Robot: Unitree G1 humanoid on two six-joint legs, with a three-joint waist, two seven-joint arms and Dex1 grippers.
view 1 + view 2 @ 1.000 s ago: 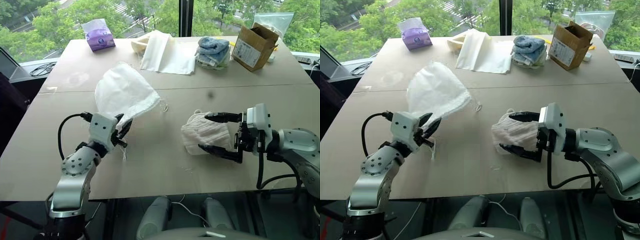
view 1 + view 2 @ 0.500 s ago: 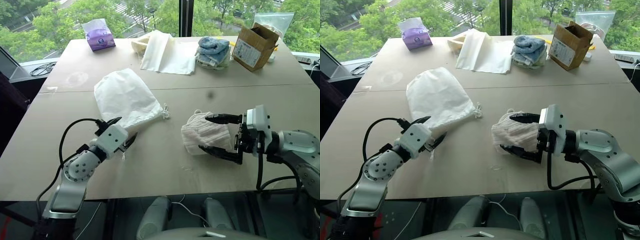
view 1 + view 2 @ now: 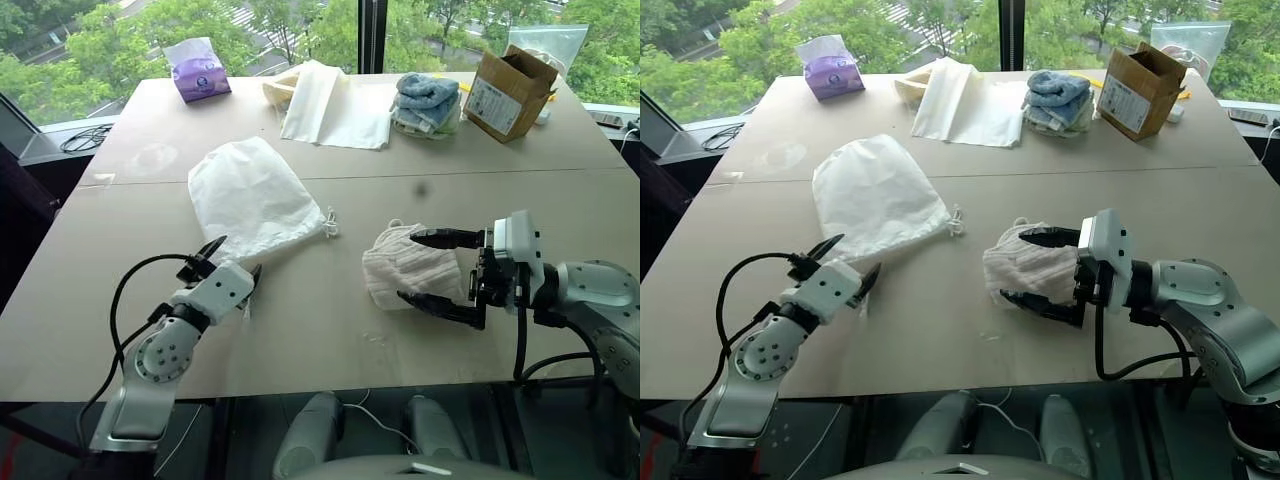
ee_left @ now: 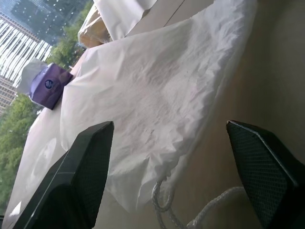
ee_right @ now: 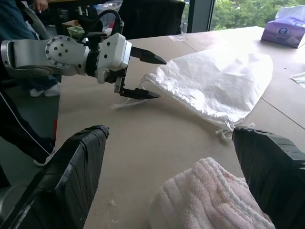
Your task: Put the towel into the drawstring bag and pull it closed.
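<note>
Left gripper: jaws open, empty, near bag mouth; earlier gripping bag corner, now released.
Drawstring bag: flat, left of desk centre, mouth collapsed; risk: towel won't enter.
Towel: right of centre.
Right gripper: jaws wide, straddling towel, no squeeze.

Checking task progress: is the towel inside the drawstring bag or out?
Out. The towel lies on the table apart from the flat drawstring bag.
</note>
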